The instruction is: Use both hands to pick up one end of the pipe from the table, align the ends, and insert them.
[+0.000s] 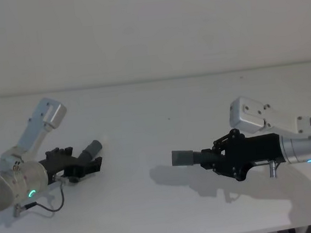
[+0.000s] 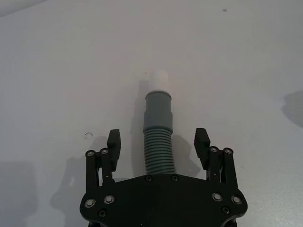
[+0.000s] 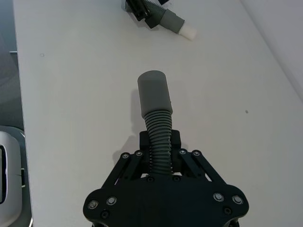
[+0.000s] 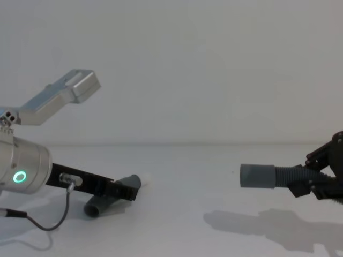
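While pinching the socket-ended pipe piece (image 1: 190, 158) by its ribs in the right tool (image 1: 212, 158), off the surface (image 1: 145, 123), cuff aimed across for mating, straddles the white-tipped piece (image 2: 158, 125) lying flat with left tool (image 2: 158, 142) spread, ready to close.

I read the table (image 1: 160, 105) as matt white. Left pipe piece (image 2: 159, 152) and right pipe piece (image 3: 158, 127): ribbed grey plastic, probably, cuffs (image 3: 154, 94) smooth. Left gripper (image 2: 157, 138), right gripper (image 3: 160, 142): matt black.
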{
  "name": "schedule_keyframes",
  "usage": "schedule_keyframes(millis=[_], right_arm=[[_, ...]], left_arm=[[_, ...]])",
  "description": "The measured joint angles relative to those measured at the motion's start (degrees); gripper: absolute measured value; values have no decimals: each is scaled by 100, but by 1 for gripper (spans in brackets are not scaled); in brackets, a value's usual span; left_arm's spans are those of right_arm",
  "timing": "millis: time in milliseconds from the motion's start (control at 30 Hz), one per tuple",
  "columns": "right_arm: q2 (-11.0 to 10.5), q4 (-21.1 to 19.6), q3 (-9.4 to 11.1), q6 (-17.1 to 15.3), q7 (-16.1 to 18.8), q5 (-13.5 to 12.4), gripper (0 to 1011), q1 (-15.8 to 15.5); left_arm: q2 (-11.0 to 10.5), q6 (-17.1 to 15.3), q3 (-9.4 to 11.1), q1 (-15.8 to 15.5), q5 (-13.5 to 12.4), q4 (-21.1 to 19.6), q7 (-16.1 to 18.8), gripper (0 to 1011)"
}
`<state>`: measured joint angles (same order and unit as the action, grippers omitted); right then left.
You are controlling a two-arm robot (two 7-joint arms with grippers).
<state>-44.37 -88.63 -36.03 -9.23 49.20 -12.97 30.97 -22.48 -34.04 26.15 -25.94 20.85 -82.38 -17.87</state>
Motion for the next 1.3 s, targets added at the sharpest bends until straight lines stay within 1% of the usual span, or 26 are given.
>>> schedule_keyframes(millis=[67,100,133,233,267,300,333,367,400,467,533,633,767,1067,1300], right_arm=[[0,0,0,0,0,0,213,0],[0,0,0,0,0,0,213,0],[0,0,0,0,0,0,213,0],[0,0,0,0,0,0,213,0],[0,0,0,0,0,0,213,0],[0,0,0,0,0,0,213,0],[0,0,0,0,0,0,213,0],[0,0,0,0,0,0,213,0],[0,0,0,0,0,0,213,0],[0,0,0,0,0,0,212,0],[0,0,0,0,0,0,213,0],[0,0,0,0,0,0,213,-1],[0,0,0,0,0,0,213,0],[0,0,0,0,0,0,213,0],[0,0,0,0,0,0,213,0]], left_arm=[[14,11,11,-18,-21,38,-16,926],[25,20,19,-30,-34,68,-28,881],[25,20,19,-30,-34,68,-28,881],[49,42,38,-57,-65,129,-58,775],[54,46,43,-62,-71,146,-63,756],[56,50,45,-64,-77,153,-69,701],[67,57,55,-71,-90,181,-81,701],[70,58,59,-75,-95,192,-83,657],[79,69,66,-79,-109,213,-93,646],[86,79,72,-81,-120,228,-99,559],[94,91,77,-81,-131,240,-104,515],[111,106,86,-80,-155,262,-109,400],[131,112,88,-67,-185,275,-111,358],[159,133,99,-65,-247,296,-128,316],[145,235,168,-153,-309,352,-315,308]])
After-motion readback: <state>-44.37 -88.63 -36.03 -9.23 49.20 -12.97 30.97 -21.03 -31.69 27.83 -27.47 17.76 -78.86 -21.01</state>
